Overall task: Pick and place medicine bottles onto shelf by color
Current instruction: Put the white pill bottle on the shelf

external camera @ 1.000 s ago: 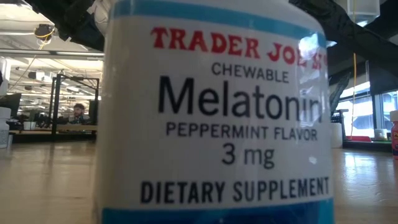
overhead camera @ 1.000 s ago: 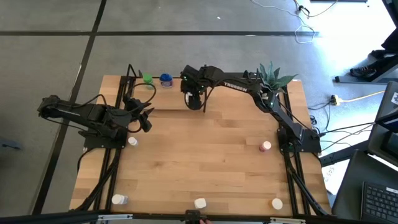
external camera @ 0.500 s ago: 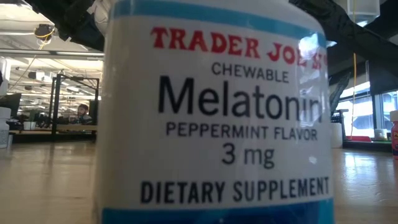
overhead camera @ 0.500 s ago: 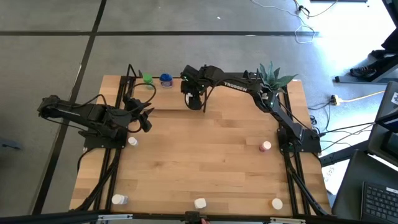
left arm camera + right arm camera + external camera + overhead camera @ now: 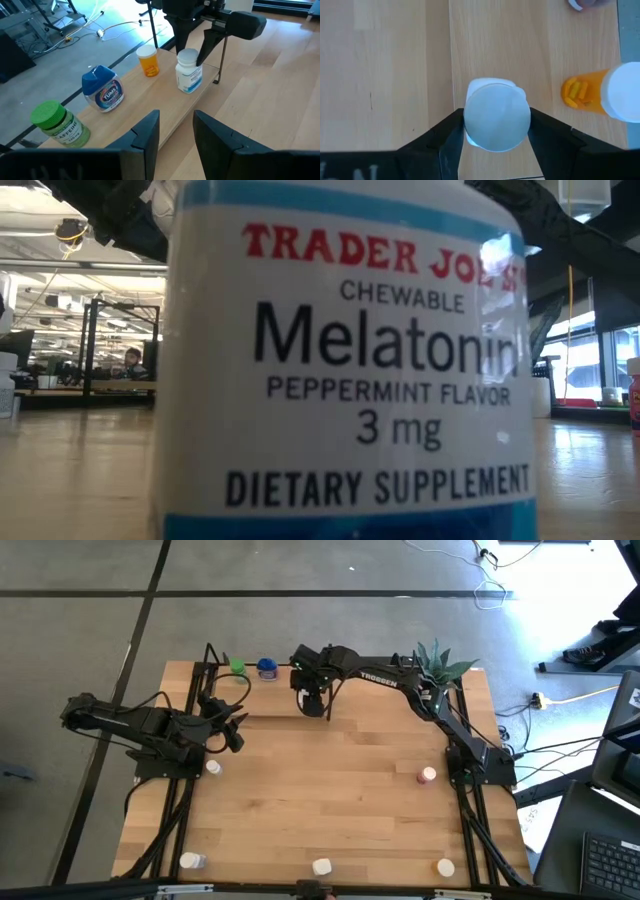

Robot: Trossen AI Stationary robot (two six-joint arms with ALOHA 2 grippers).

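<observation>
Right now a white-capped bottle stands upright on the shelf beside the orange bottle, with the right gripper closed around its sides. Releasing carelessly could tip it, or nudge it into the orange neighbour just beside it. Farther off, the left gripper waits part-open and empty, facing the shelf's green and blue bottles.
</observation>
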